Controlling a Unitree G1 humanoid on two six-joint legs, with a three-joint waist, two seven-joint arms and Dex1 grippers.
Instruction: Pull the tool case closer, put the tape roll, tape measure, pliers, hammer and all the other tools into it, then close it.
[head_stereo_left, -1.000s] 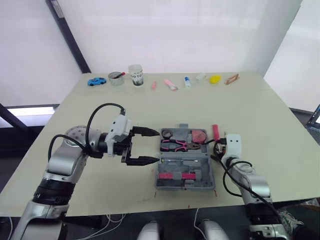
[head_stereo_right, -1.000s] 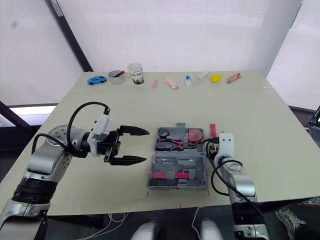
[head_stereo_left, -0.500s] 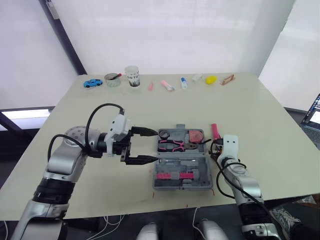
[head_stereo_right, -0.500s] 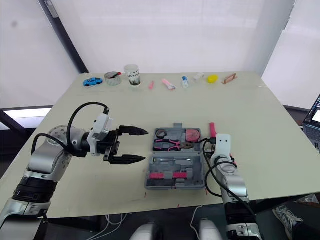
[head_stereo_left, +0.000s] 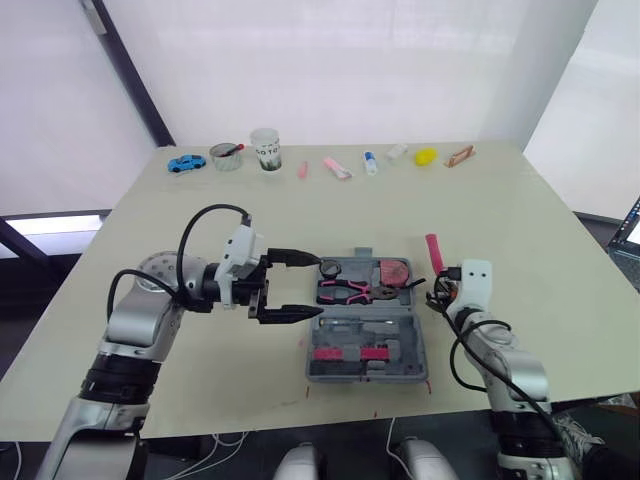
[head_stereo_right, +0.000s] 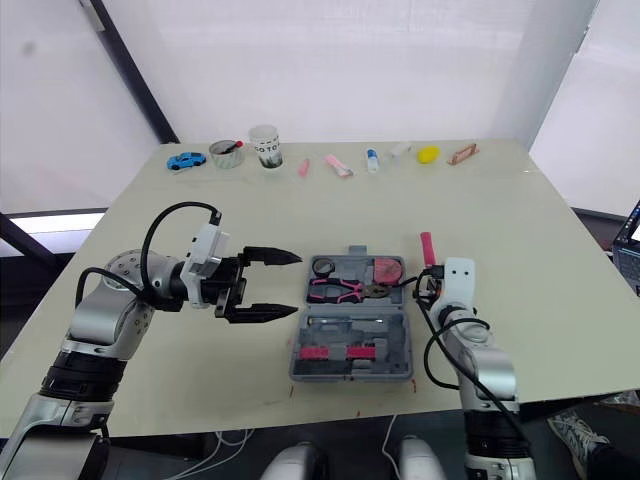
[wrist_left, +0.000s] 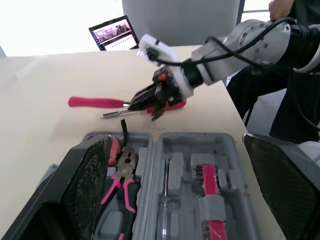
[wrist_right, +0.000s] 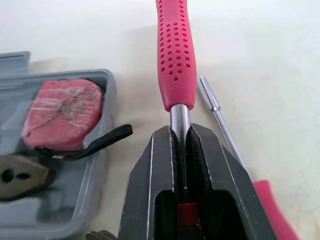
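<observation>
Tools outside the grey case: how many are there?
2. A pink tool with a dotted handle is gripped by its metal shaft in the right hand, beside the case; a screwdriver lies on the table next to it. Others may be hidden.

1. Tool case (head_stereo_left: 365, 345) lies open on the table (head_stereo_left: 200, 230), centre front, with the pliers (head_stereo_left: 347, 291) and tape measure (head_stereo_left: 396, 271) in its rear half.
2. Left tool (head_stereo_left: 318, 287) sits at the case's left edge. Right tool (wrist_right: 182, 132) sits just right of the case, around the hammer (wrist_right: 176, 55) shaft.
3. Screwdriver (wrist_right: 220, 120) lies on the table beside the hammer.
4. Cup (head_stereo_left: 265, 149) stands at the table's far edge.
</observation>
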